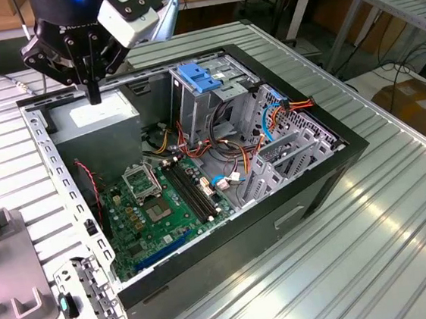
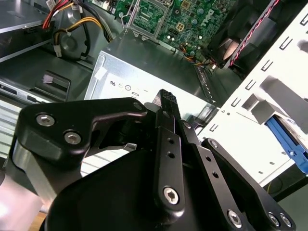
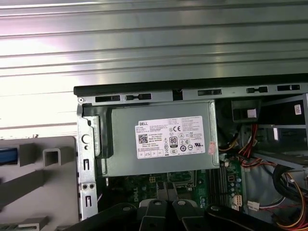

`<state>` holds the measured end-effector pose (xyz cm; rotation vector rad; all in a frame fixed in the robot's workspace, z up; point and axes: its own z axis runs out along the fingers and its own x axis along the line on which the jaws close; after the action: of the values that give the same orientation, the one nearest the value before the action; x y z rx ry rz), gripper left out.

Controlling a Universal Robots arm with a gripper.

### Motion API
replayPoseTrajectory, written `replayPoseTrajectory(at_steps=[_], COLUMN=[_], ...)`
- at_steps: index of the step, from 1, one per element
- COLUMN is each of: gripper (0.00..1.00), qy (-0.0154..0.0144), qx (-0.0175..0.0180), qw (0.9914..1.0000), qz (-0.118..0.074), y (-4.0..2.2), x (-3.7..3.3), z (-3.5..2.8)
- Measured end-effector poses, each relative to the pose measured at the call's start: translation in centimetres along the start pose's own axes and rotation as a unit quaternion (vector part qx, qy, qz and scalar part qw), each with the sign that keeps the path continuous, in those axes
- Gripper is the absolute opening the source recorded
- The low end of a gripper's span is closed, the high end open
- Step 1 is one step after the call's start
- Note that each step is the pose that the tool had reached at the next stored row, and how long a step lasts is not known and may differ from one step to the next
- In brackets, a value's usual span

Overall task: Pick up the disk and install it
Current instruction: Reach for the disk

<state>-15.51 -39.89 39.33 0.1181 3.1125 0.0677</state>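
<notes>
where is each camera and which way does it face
exterior view: off the arm, above the open computer case, looking down; tool over the power supply.
first wrist view: on the wrist, facing the power supply; tool links show.
second wrist view: on the wrist, looking along the tool.
All share the power supply.

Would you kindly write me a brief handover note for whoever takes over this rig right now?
Gripper: black two-finger gripper shut, empty, hovering over the large grey power-supply box inside the open black computer case.
Disk: probably the blue-edged part outside the case's frame, at the grey plastic fixture; mostly hidden, so unconfirmed.
Done: nothing gripped yet.
Left: picking up the disk and installing it.
</notes>
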Motion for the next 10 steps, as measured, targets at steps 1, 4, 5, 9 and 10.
replayPoseTrajectory(at_steps=[1, 4, 5, 9, 10], gripper=[0.11, 0.11, 0.11, 0.11, 0.11], qy=[0.0, 0.0, 0.0, 0.0, 0.0], qx=[0.0, 0.0, 0.0, 0.0, 0.0], qw=[1.0, 1.0, 1.0, 1.0, 1.0], qz=[0.0, 0.0, 0.0, 0.0, 0.0], y=[-0.01, -0.03, -0.03, -0.06, -0.06], x=[0.09, 0.33, 0.41, 0.73, 0.83], z=[-0.01, -0.01, -0.01, -0.02, -0.02])
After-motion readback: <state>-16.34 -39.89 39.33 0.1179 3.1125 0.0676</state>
